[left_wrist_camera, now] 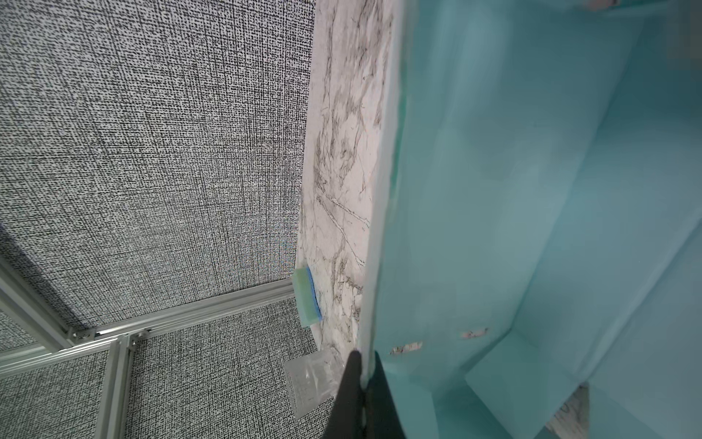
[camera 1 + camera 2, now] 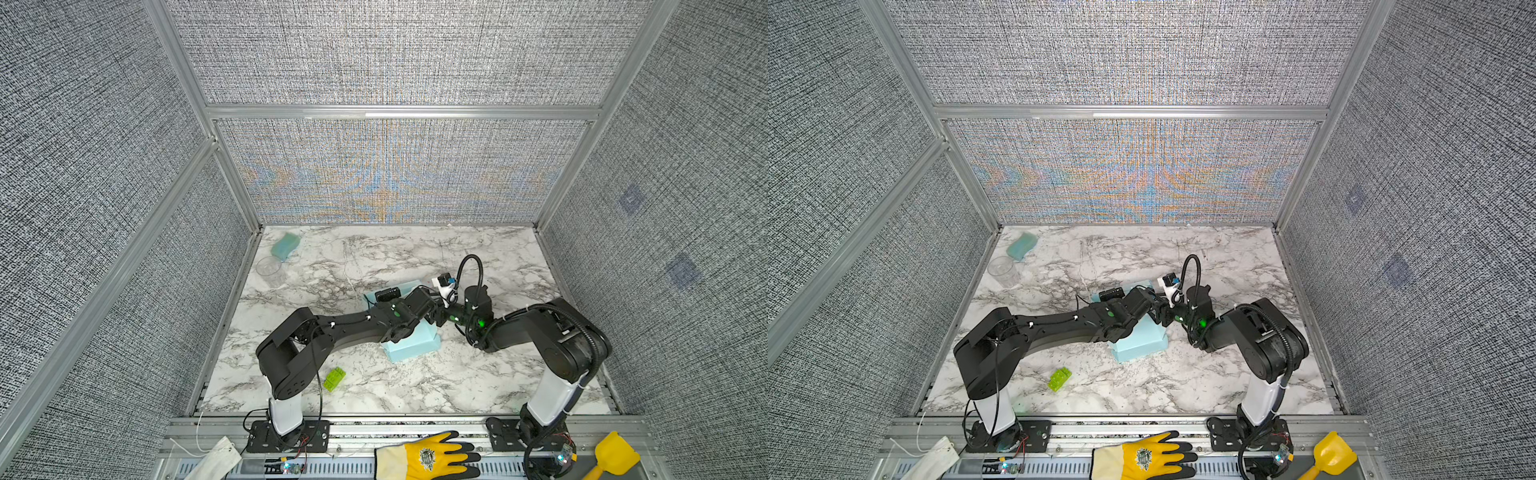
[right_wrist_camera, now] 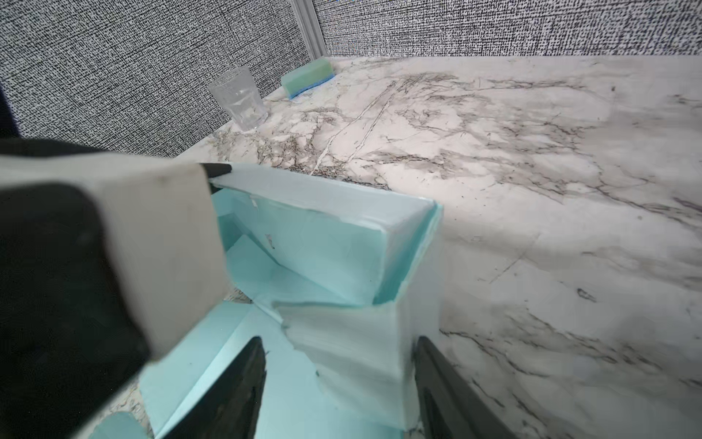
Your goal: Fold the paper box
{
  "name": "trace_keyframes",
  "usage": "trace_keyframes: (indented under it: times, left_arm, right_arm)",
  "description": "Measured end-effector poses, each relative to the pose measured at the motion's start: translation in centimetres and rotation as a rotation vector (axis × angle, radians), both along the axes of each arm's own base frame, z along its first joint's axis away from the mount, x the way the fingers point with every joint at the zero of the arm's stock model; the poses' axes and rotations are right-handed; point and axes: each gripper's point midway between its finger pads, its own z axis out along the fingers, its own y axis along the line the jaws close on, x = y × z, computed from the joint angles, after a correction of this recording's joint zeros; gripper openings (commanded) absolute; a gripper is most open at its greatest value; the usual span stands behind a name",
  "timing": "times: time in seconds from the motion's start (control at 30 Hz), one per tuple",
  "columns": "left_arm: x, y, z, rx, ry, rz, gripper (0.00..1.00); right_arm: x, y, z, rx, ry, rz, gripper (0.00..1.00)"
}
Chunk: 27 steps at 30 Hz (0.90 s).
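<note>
Marble table [image 2: 415,257] with a pale blue paper box [image 2: 411,347], half folded.
One wall sits pinched in the left fingers [image 1: 349,387]; the right fingers [image 3: 243,380] stand open astride a flap.

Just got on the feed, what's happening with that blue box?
Both arms are working on the paper box in the middle of the marble table. The left gripper is shut on the edge of one upright wall. The right gripper stands open, straddling a folded end panel without clamping it. The box is partly formed: walls up, top open. The green toy brick, clear cup and sponge sit apart, untouched.
</note>
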Motion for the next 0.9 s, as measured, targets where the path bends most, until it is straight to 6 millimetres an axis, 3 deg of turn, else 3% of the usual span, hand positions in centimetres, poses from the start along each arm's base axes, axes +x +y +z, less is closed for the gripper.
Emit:
trace_keyframes:
  times: [0.53, 0.9]
  left_arm:
    - [0.0, -0.1, -0.1, -0.008, 0.009, -0.007, 0.0]
    - [-0.1, -0.2, 0.0, -0.014, 0.01, -0.009, 0.0]
  right_arm:
    - [-0.5, -1.4, 2.3, -0.025, -0.058, -0.034, 0.71]
    - [0.4, -6.9, 1.4, 0.056, 0.002, -0.182, 0.68]
